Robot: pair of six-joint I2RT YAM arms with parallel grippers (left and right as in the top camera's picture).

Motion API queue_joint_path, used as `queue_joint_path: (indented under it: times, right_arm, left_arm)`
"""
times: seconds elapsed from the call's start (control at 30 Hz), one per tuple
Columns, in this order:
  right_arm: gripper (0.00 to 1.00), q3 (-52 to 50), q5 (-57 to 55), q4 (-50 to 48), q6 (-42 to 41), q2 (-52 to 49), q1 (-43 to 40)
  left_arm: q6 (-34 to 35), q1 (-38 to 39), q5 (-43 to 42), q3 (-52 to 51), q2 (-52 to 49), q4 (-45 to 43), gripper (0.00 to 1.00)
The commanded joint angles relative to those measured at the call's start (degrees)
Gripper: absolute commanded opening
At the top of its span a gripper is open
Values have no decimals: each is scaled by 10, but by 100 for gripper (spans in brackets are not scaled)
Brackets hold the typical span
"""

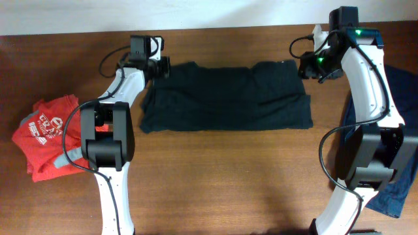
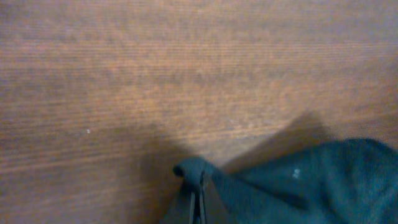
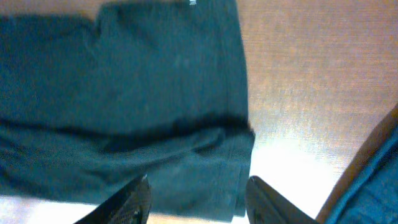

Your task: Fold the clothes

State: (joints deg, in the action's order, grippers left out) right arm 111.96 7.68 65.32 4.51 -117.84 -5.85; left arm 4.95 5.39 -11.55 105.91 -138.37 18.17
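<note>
The dark-teal shirt [image 1: 222, 98] lies spread flat across the middle of the table, partly folded, with a doubled layer on its right side. My left gripper [image 1: 159, 66] is at the shirt's far left corner. In the left wrist view it [image 2: 199, 186] is shut on a pinch of the shirt's edge [image 2: 311, 183], and a tiny white logo [image 2: 296, 173] shows nearby. My right gripper [image 1: 307, 68] is above the shirt's far right corner. In the right wrist view it [image 3: 198, 198] is open and empty, with the shirt's edge [image 3: 124, 93] below it.
A red tee with white print [image 1: 49, 134] lies crumpled at the left table edge. A navy-blue garment [image 1: 400, 117] lies at the right edge under the right arm and also shows in the right wrist view [image 3: 379, 183]. Bare wooden table [image 1: 222, 176] lies in front.
</note>
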Motion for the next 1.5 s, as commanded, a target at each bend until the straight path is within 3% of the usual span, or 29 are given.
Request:
queue_joint_path:
  times: [0.0,0.47,0.77,0.8,0.97,1.07,1.33,1.47]
  right_arm:
    - [54,4,7,-40,-2,-23,2]
    - [61,4,14,-350,-4,-188,6]
    - [61,4,14,-369,-5,-239,6]
    - [59,4,14,-369,-5,-241,6]
    - [17,3,14,-368,-5,-244,7]
    - [4,3,14,-368,-5,-244,6]
    - [4,23,-7,-350,-42,-218,-9]
    - [7,49,-6,-320,-41,-206,-15]
  left_arm:
    - [-3,-1,-2,71,1,49,1]
    - [40,-2,-2,94,1,120,1]
    - [40,-2,-2,94,1,124,1]
    - [40,-2,-2,94,1,124,1]
    - [40,-2,-2,94,1,124,1]
    - [40,-2,-2,94,1,123,1]
    - [40,-18,-6,94,9,125,1]
    - [40,-28,-73,97,23,113,0]
